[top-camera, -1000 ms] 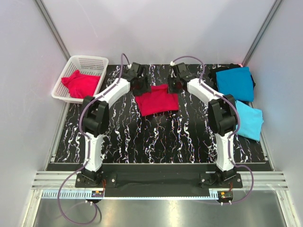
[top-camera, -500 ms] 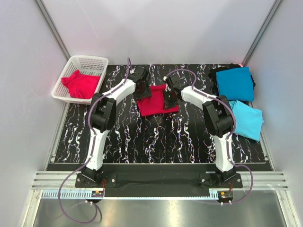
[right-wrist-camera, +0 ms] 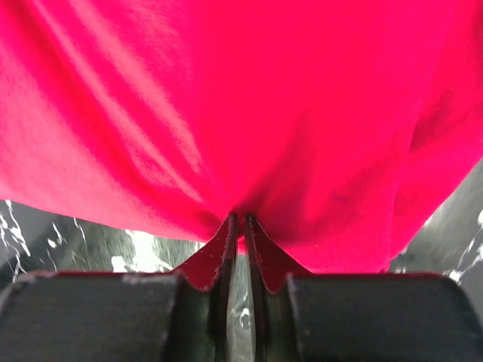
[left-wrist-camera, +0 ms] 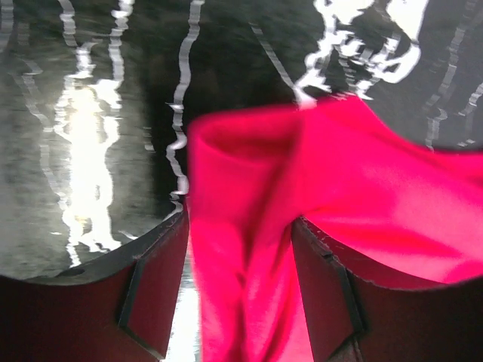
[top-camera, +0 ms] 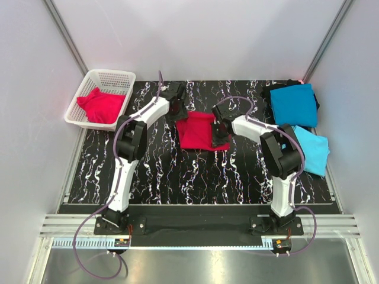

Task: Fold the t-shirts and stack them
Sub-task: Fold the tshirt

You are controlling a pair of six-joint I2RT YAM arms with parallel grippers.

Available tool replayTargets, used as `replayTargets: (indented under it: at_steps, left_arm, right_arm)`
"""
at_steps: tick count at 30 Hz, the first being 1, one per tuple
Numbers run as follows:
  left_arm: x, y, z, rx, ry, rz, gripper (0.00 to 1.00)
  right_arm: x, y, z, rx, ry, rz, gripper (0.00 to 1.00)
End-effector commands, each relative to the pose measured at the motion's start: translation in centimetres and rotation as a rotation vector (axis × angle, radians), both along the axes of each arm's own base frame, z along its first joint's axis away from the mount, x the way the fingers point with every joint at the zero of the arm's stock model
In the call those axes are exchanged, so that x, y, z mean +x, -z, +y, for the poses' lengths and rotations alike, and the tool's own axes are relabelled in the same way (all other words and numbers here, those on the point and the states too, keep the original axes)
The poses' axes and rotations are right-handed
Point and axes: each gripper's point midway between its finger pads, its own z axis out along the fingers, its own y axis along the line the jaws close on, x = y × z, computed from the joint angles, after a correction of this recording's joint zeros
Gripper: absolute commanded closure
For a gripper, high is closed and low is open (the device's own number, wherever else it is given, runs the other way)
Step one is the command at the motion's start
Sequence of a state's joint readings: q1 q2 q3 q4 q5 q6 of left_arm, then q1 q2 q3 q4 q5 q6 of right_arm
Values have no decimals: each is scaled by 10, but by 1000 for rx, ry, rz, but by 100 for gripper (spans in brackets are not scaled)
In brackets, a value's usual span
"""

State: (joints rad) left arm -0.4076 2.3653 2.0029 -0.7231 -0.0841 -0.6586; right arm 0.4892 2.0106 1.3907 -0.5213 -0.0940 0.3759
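Observation:
A crimson-red t-shirt [top-camera: 198, 131] lies folded in the middle of the black marbled table. My left gripper [top-camera: 177, 112] is at its far left corner. In the left wrist view a bunched fold of the red t-shirt [left-wrist-camera: 362, 188] runs between the left gripper's [left-wrist-camera: 240, 222] fingers, which stand wide apart and open, with a gap on the left side. My right gripper [top-camera: 219, 133] is at the shirt's right edge. The right wrist view shows the right gripper [right-wrist-camera: 240, 220] shut on the hem of the red cloth [right-wrist-camera: 226, 98].
A white mesh basket [top-camera: 112, 77] at the far left holds another red t-shirt [top-camera: 100, 105]. At the far right a teal-blue t-shirt [top-camera: 294, 103] lies folded, with a sky-blue t-shirt [top-camera: 311, 151] in front of it near the table's right edge.
My right gripper came from the shirt's far edge down to its right edge and closed on the cloth. The left gripper stayed at the far left corner, still open.

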Motion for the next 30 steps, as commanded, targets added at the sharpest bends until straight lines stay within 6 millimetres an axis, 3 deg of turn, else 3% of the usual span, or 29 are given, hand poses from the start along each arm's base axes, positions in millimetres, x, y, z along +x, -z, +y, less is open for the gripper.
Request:
replayTargets:
  at_steps: [1,6,14,19,21,25,26,30]
  left_arm:
    - [15,-8,29,58,-69,-30,39]
    - [5,-5,35,58,-71,0,39]
    - [-15,1,38,67,-54,40,40]
    - [-26,-15,25,34,9,16,42]
    - [-28,-39,19,13,41,-31,42]
    - [-42,-80,11,-13,89,-99,40]
    - [-44,-101,10,-28,95,-137,38]
    - [-57,-129,9,-48,115,-182,34]
  right_arm:
    - [-74,27,-31,-157,-10,210,87]
    - [-109,19,-20,-163,-25,214,87]
    - [-148,26,-23,-212,-42,232,89]
    - [-123,4,-22,-220,-29,108,91]
    - [-108,-15,-13,-199,-25,54,90]
    - [-82,-47,-4,-193,-14,-40,79]
    - [-76,-54,-2,-190,-14,-61,77]
    - [-47,-90,5,-191,1,-169,63]
